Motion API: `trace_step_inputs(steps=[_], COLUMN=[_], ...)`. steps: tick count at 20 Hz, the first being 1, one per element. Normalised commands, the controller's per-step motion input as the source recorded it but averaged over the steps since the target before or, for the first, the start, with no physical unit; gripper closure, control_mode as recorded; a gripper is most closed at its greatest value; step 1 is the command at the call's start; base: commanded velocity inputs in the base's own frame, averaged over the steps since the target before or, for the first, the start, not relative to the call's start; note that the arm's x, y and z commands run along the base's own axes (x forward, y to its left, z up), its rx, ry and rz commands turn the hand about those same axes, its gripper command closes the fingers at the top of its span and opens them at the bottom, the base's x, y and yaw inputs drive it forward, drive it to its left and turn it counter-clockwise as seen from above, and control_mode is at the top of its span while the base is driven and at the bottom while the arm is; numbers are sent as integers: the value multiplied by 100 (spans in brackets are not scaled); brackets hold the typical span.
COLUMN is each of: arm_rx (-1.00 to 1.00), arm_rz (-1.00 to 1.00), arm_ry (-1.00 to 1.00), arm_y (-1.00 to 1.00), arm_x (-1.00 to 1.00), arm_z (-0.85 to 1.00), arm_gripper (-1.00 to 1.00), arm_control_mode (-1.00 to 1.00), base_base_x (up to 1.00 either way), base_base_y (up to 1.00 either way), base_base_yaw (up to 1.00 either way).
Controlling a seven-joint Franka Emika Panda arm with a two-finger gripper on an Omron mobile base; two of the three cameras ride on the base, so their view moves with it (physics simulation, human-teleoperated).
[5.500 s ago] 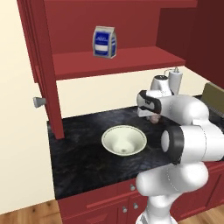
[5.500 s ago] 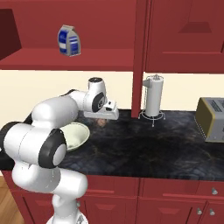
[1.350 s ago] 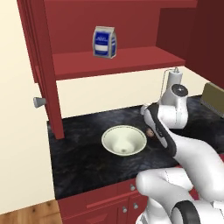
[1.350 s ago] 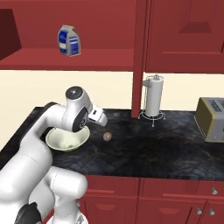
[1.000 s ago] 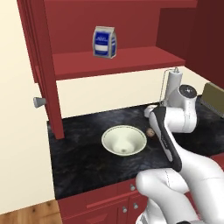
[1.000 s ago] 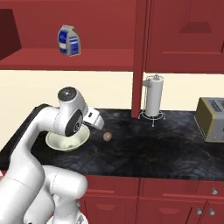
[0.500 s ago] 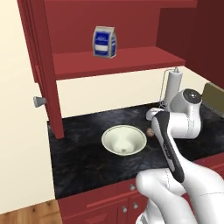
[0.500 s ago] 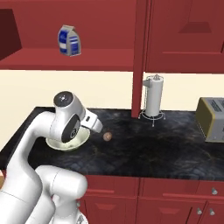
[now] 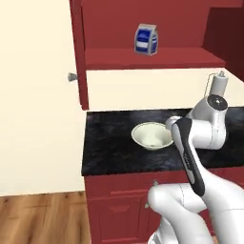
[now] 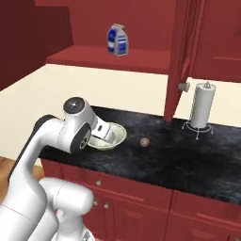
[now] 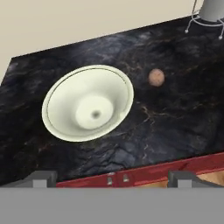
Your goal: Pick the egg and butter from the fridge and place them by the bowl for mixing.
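The cream-white bowl stands empty on the black stone counter. The small pinkish-tan egg lies on the counter a short way to the bowl's right, apart from it. My gripper hangs open and empty above the counter's front edge, looking down on both. From the right base view the egg rests right of the bowl, with my white arm partly covering the bowl. The bowl also shows beside my arm in the left base view. The fridge and the butter are out of view.
A blue-and-white carton stands on the red shelf above the counter. A paper towel holder is at the back right. An open dark red cupboard door with a knob hangs over the counter. Red drawers run below.
The whole picture has shifted in both base views, so the base has moved; floor and more wall now show at left. Bowl and egg stay put. The gripper stays open.
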Motion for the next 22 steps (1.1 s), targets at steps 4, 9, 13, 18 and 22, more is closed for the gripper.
trace_step_inputs(steps=[4,9,13,18,22], arm_rx=[0,0,0,0,0], arm_rz=[0,0,0,0,0], arm_ry=[0,0,0,0,0], arm_y=[0,0,0,0,0], arm_x=[0,0,0,0,0], arm_z=[0,0,0,0,0], arm_gripper=[-100,-100,-100,-100,-100], arm_control_mode=[100,100,100,100,100], base_base_x=[-7,-4,-3,-3,9], base_base_y=[7,0,0,0,16], base_base_yaw=[99,100,100,100,83])
